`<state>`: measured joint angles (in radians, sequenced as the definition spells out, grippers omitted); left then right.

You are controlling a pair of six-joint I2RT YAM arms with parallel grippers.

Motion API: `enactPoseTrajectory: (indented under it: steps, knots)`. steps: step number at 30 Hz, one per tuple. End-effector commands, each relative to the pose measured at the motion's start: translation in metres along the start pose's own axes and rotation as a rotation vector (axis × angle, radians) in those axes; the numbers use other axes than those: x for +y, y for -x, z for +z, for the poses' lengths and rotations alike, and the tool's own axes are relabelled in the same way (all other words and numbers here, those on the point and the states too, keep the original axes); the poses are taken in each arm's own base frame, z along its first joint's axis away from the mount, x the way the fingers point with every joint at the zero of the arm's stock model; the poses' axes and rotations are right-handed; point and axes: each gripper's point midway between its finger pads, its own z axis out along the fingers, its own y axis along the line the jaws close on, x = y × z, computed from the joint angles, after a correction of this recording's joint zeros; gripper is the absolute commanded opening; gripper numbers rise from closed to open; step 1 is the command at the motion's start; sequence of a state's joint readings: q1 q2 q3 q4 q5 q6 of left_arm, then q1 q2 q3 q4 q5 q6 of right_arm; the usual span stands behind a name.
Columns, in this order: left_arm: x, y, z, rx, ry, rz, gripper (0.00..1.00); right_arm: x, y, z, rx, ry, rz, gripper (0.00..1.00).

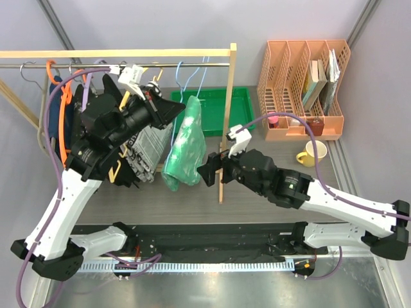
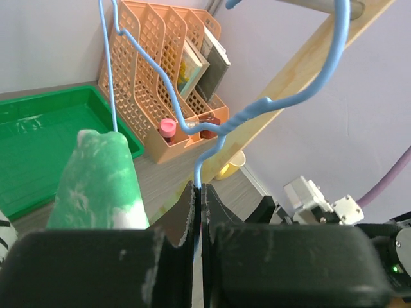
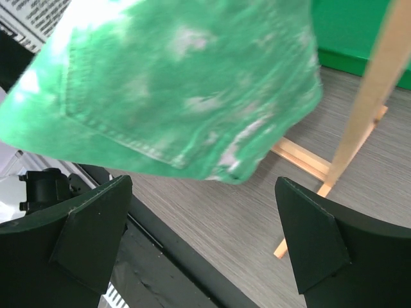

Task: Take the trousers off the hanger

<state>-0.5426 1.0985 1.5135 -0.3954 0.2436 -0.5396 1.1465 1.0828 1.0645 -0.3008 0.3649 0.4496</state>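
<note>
While the top view shows the left hand [image 1: 168, 108] clamped on the hanger [image 1: 201, 80], its wrist view confirms the pinched wire. Right wrist: right hand [image 3: 205, 212] spread wide, trousers [image 3: 186, 83] just ahead; best reach deeper, grip the fold, slide sideways.

No text, label, brand or number can be read. Print is seen on the newsprint garment [image 1: 149, 144], but its letters are too small to be made out. The book covers [image 1: 314, 80] in the organizer [image 1: 277, 70] at the counter's [image 1: 186, 200] far right corner are likewise illegible.
</note>
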Motion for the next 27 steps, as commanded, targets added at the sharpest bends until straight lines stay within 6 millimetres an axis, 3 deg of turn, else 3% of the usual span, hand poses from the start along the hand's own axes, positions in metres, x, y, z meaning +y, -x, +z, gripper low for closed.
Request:
enactPoseTrajectory:
  steps: [1, 10, 11, 19, 21, 22, 27]
  knots:
    - [-0.044, 0.059, -0.029, -0.204, -0.131, 0.028, 0.0, -0.01, 0.027, -0.027, -0.128, -0.016, 0.083, 1.0]
    - [-0.059, 0.07, -0.049, -0.332, -0.223, 0.182, 0.0, -0.03, 0.024, -0.05, -0.145, -0.06, 0.1, 1.0]
    - [-0.05, 0.062, -0.044, -0.329, -0.207, 0.21, 0.0, -0.031, 0.025, -0.051, -0.148, -0.063, 0.101, 1.0]
    - [-0.038, 0.062, -0.038, -0.441, -0.196, 0.332, 0.0, -0.042, 0.022, -0.053, -0.149, -0.102, 0.071, 1.0]
    - [-0.046, 0.076, -0.053, -0.54, -0.217, 0.37, 0.0, -0.043, 0.021, -0.052, -0.145, -0.11, 0.058, 1.0]
    - [-0.037, 0.075, -0.052, -0.563, -0.183, 0.377, 0.0, -0.044, 0.021, -0.052, -0.144, -0.115, 0.052, 1.0]
    - [-0.039, 0.095, -0.069, -0.709, -0.159, 0.477, 0.0, -0.048, 0.02, -0.052, -0.139, -0.136, 0.017, 1.0]
